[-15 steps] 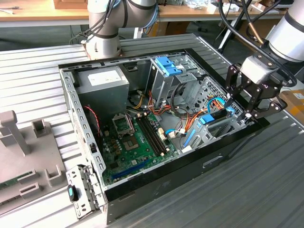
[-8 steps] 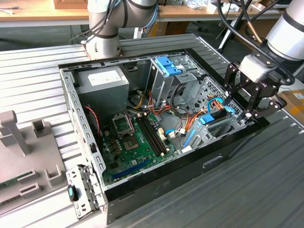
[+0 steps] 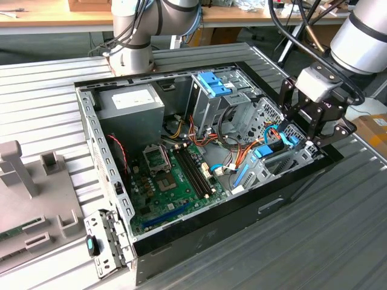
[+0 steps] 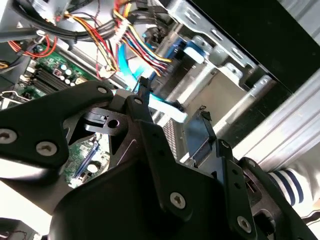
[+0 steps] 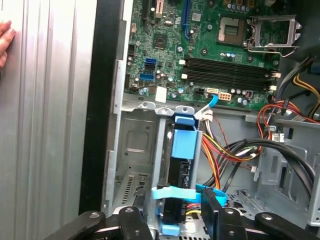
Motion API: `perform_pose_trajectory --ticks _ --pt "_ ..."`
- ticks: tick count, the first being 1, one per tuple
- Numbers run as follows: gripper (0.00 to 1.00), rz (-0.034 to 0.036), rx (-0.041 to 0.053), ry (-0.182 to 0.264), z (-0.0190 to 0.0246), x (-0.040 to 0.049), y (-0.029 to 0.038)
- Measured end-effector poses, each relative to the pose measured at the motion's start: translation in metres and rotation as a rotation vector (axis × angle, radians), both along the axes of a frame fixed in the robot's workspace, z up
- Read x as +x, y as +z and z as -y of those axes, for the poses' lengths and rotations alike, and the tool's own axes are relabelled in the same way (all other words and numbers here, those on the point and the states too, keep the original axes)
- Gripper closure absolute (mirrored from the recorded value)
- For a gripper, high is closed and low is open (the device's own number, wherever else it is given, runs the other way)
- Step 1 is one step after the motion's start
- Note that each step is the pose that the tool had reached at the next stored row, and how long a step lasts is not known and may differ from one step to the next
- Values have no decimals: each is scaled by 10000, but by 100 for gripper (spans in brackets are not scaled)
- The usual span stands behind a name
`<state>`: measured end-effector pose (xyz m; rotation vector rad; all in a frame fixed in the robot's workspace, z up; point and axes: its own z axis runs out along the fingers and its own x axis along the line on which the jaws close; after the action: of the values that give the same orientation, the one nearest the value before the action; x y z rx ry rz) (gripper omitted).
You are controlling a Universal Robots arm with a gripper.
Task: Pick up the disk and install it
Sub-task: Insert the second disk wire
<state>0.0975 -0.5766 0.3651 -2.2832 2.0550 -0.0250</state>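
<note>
The disk (image 3: 270,150) stands on edge in the metal drive bay at the open computer case's right side in the exterior view. In the first wrist view its bright blue carrier (image 5: 183,145) and dark body sit down in the bay, with a light blue flat cable across it. My gripper (image 3: 300,138) hangs just above and to the exterior view's right of the disk. Its black fingers (image 5: 134,222) straddle the disk with a gap on one side, so the gripper (image 5: 175,217) is open. The blue face of the disk (image 4: 196,141) lies between the fingers (image 4: 142,102) in the second wrist view.
The green motherboard (image 3: 175,175) fills the case floor, with a grey power-supply box (image 3: 130,99) at the back. A bare blue bracket (image 3: 213,83) sits in the upper bay. Loose coloured cables (image 5: 235,150) run beside the disk. A person's hand (image 5: 4,40) rests on the table.
</note>
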Motion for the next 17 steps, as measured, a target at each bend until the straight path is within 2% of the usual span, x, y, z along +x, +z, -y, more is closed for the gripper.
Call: perform_pose_trajectory --ticks 1,2,4,10,16,17 --pt "45 0 -7 63 -62 0 -3" --pt "45 0 -9 152 -100 0 -4" --pt "45 1 -12 268 -138 -1 -6" --pt "45 0 -18 282 -140 1 -4" --pt "45 0 -16 292 -113 5 30" --pt "45 0 -14 292 -99 7 31"
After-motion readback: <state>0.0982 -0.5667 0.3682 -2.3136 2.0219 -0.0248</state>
